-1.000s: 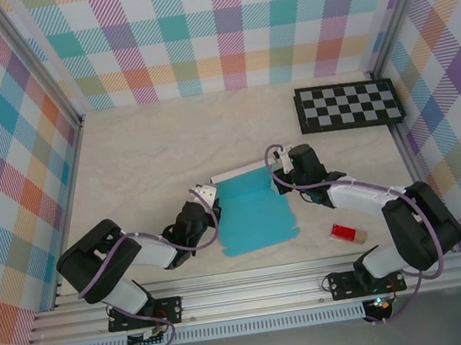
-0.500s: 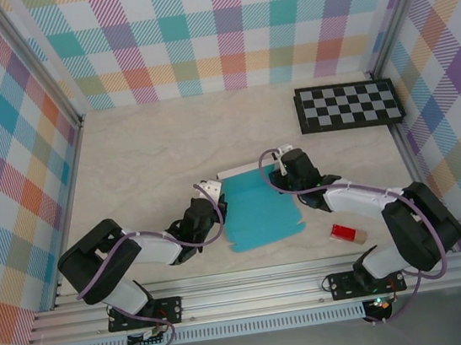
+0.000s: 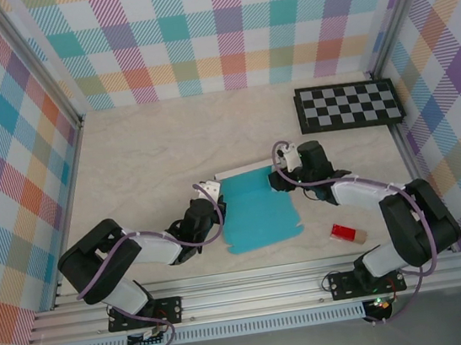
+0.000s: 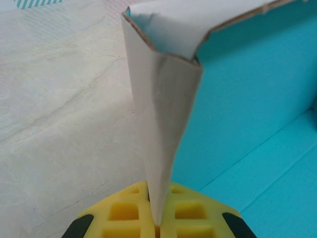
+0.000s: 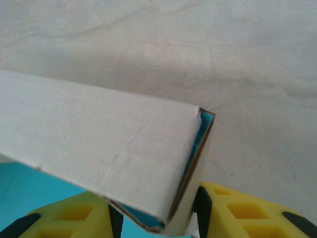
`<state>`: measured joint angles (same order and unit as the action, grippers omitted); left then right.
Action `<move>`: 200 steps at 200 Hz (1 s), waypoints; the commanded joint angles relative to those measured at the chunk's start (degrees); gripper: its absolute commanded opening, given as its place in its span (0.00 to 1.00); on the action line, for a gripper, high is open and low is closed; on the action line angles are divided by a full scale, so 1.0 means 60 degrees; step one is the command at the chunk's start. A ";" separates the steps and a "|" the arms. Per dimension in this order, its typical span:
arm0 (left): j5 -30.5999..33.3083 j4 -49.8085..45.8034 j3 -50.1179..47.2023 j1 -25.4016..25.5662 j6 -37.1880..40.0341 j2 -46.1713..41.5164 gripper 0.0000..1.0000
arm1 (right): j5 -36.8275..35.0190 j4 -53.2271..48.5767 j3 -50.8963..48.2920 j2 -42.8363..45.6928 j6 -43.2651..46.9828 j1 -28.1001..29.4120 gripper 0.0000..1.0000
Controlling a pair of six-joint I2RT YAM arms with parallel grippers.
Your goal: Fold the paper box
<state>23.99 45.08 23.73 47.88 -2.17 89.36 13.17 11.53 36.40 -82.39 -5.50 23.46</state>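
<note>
Paper box (image 3: 257, 216) teal-up, pinched by L end effector (image 4: 158, 220).

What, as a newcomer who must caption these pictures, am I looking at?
A left arm and a right arm are bolted at the near edge of a table. One picture looks down from a fixed camera above; the other two come from cameras on the wrists, so yellow fingers show at the bottom. On the table lie a partly folded teal-and-white paper box, a checkerboard and a small red block. The left gripper is shut on a raised white flap of the box. The right gripper has its fingers either side of another flap; whether it pinches it is unclear.
</note>
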 commanded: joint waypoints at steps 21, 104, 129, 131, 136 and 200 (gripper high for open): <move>-0.0877 0.0370 0.0210 0.0299 -0.0046 0.0166 0.00 | 0.3195 -0.0570 -0.0015 0.0518 0.1634 -0.0225 0.45; -0.0953 0.0272 0.0191 0.0265 0.0058 0.0008 0.00 | 0.4463 -0.0311 -0.0090 0.0343 0.2337 -0.0439 0.60; -0.1139 0.0244 0.0189 0.0171 0.0075 -0.0082 0.00 | 0.4670 -0.0361 -0.0138 0.0284 0.2353 -0.0443 0.60; -0.1167 0.0238 0.0191 0.0163 0.0078 -0.0095 0.00 | 0.4667 -0.0356 -0.0143 0.0284 0.2341 -0.0440 0.60; -0.1234 0.0219 0.0208 0.0145 0.0083 -0.0099 0.00 | 0.4665 -0.0330 -0.0169 0.0331 0.2279 -0.0439 0.60; -0.1708 0.0046 0.0134 -0.0236 0.0242 -0.0448 0.00 | 0.5021 -0.0525 -0.0112 0.0519 0.2299 -0.0577 0.60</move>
<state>24.45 43.53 23.73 46.52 -2.33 89.41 32.12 6.24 34.89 -80.07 6.50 19.05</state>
